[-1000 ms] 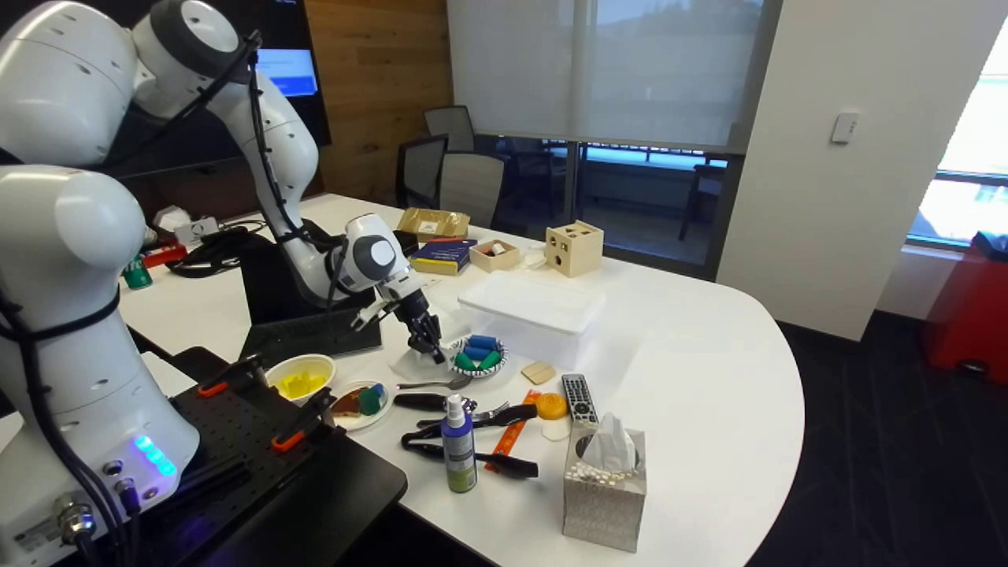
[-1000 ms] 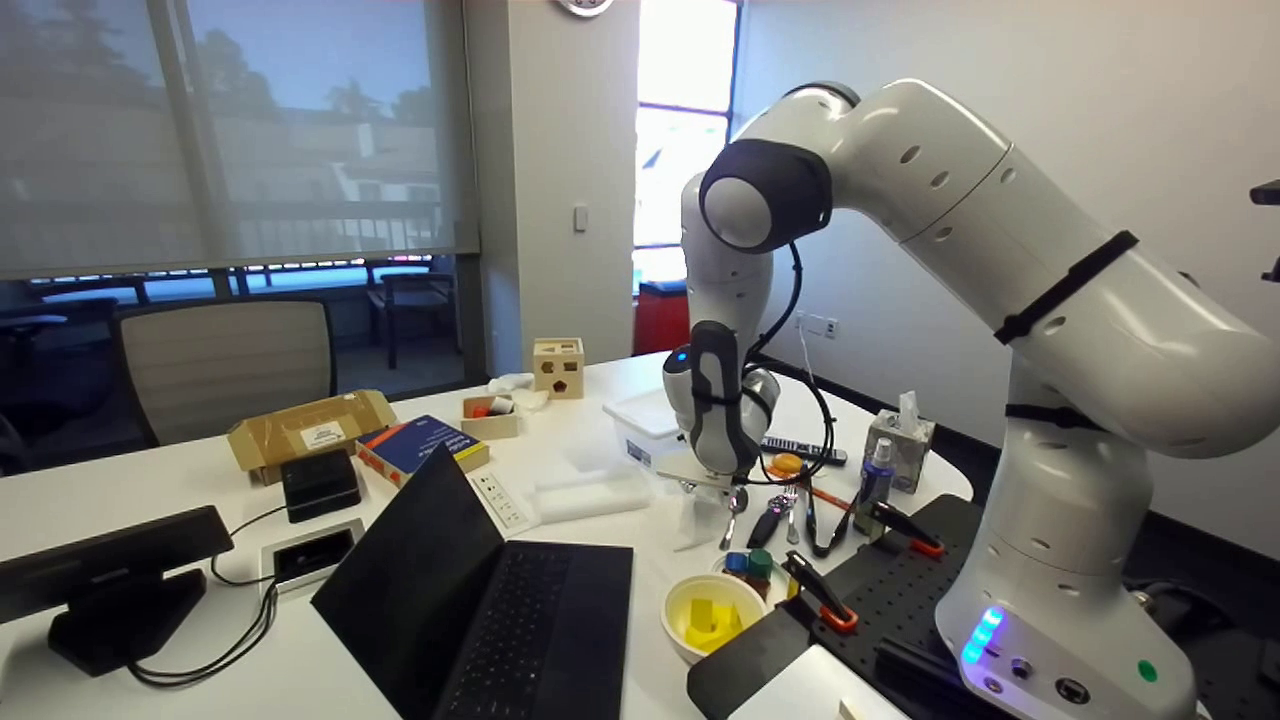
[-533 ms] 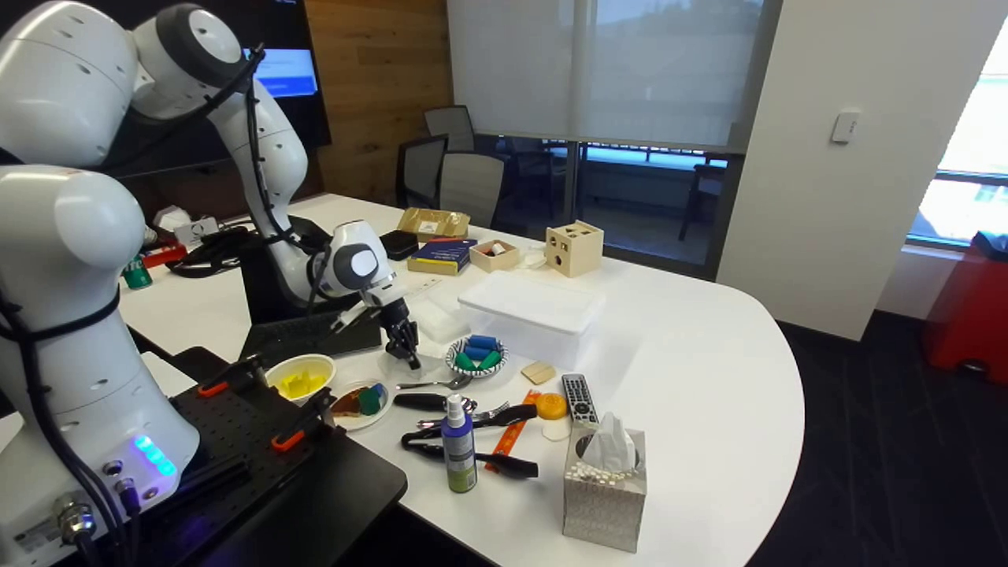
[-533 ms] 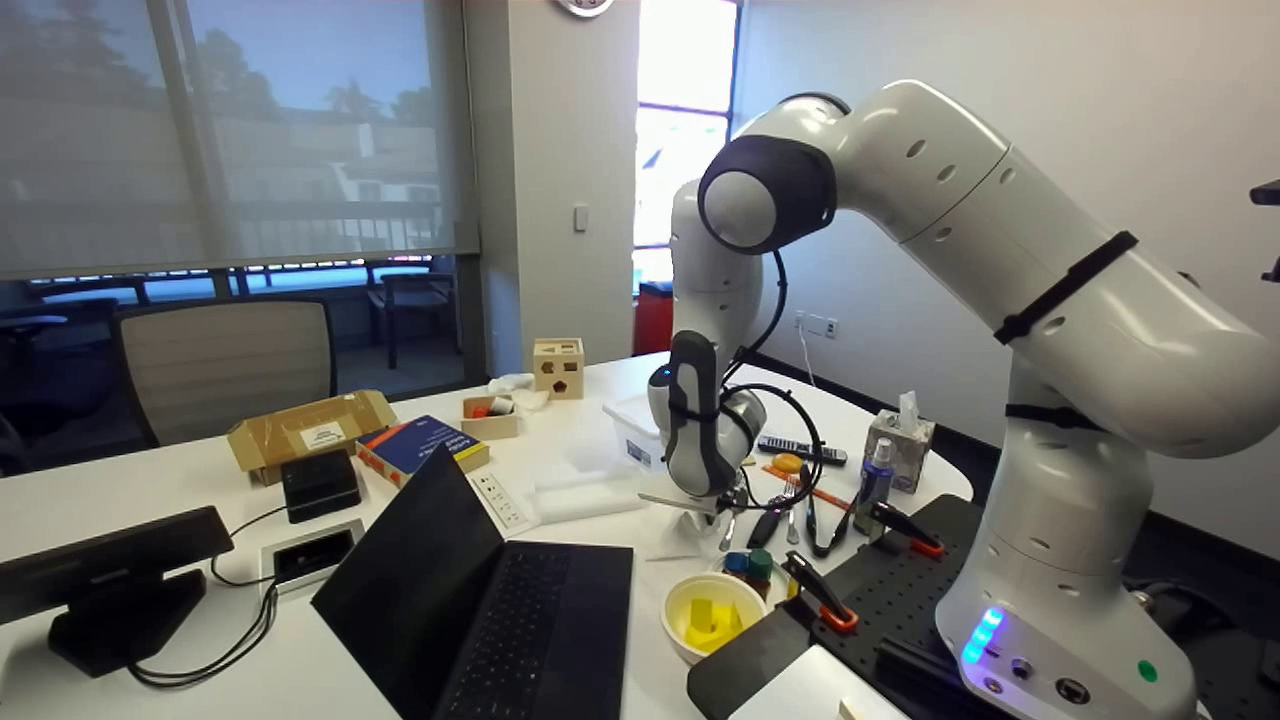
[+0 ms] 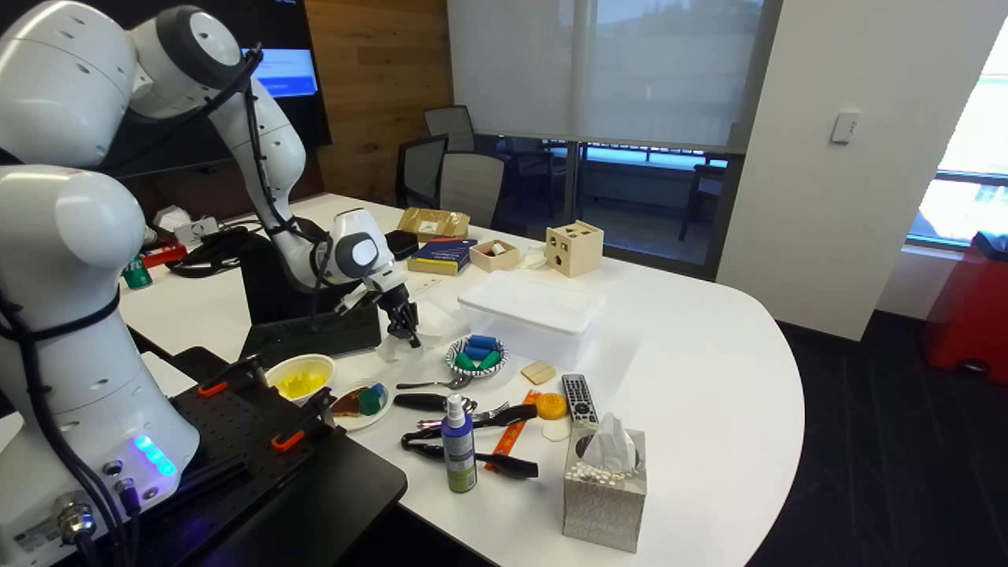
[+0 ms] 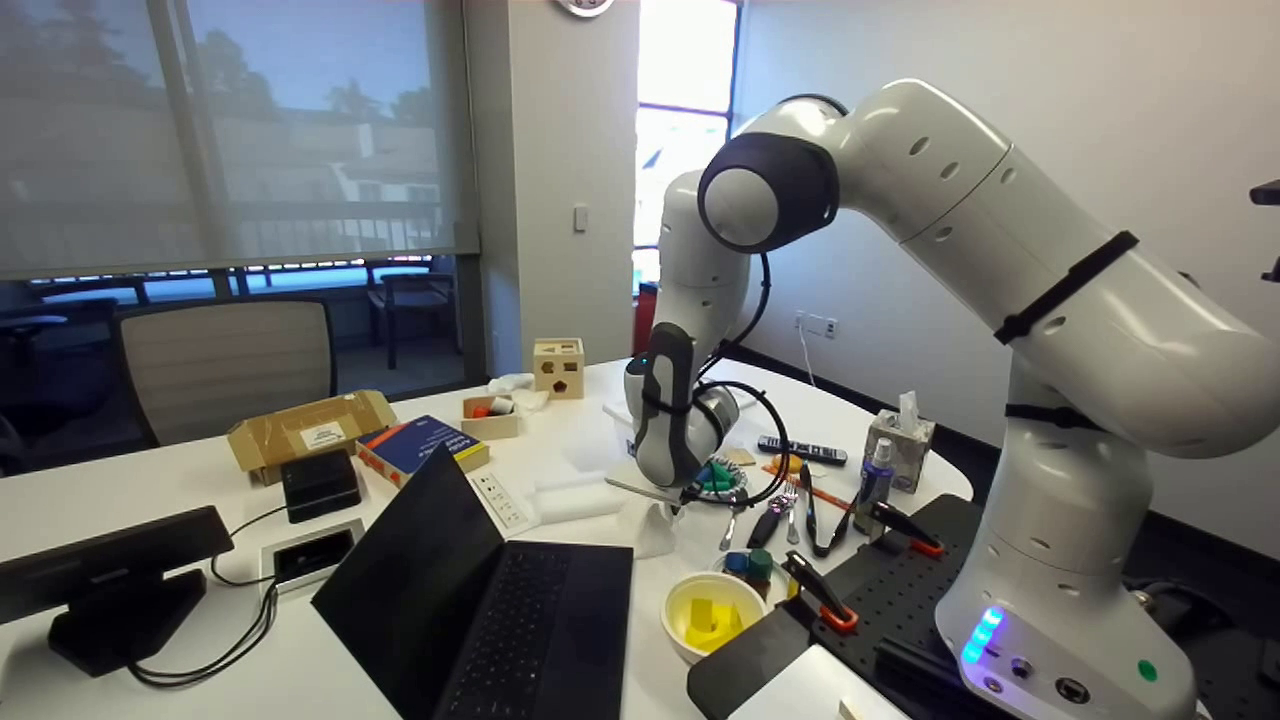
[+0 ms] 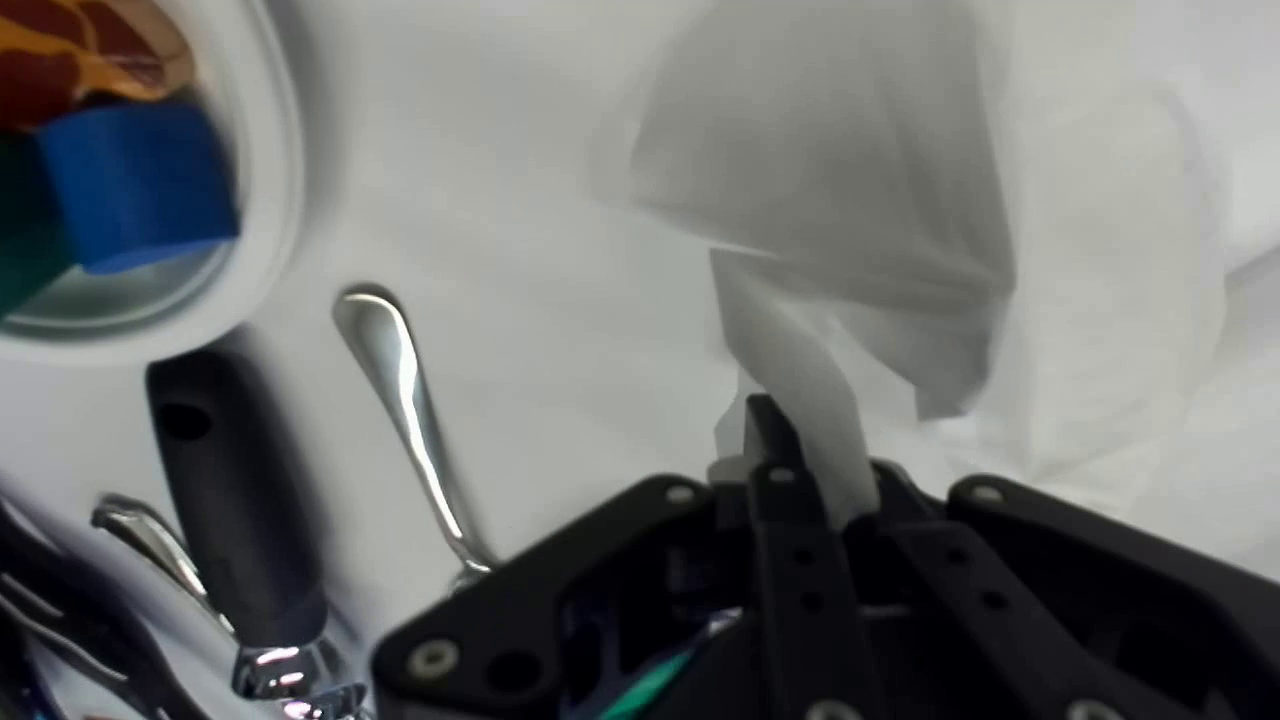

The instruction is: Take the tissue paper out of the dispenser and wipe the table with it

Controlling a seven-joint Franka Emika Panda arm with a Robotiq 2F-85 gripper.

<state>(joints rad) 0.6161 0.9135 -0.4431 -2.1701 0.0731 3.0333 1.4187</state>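
Tissue [image 7: 830, 160], creased and drooping, pinched fast in the fully closed claw [image 5: 413, 341], low over the tabletop [image 5: 677, 370].

The Panda arm [image 6: 1040, 215] wears a glossy white shell of rounded segments, dotted with small grey oval plugs [image 6: 919, 147]. At the elbow a charcoal collar [image 6: 815, 205] frames a round, pale grey cap [image 6: 738, 207]; the white wrist [image 5: 351, 224] repeats that pairing of dark ring and light disc. Black straps [image 6: 1067, 287] cinch black cables [image 5: 227, 82] along the links. The white base [image 6: 1080, 590] shows glowing blue lights [image 6: 982, 635], round sockets [image 6: 1020, 668], a rectangular port [image 6: 1072, 687], a green dot [image 6: 1147, 671] and a ribbed metal connector [image 5: 72, 512]. The claw [image 7: 820, 460] is black, with angular linkages, drilled holes and silvery screws [image 7: 433, 658].
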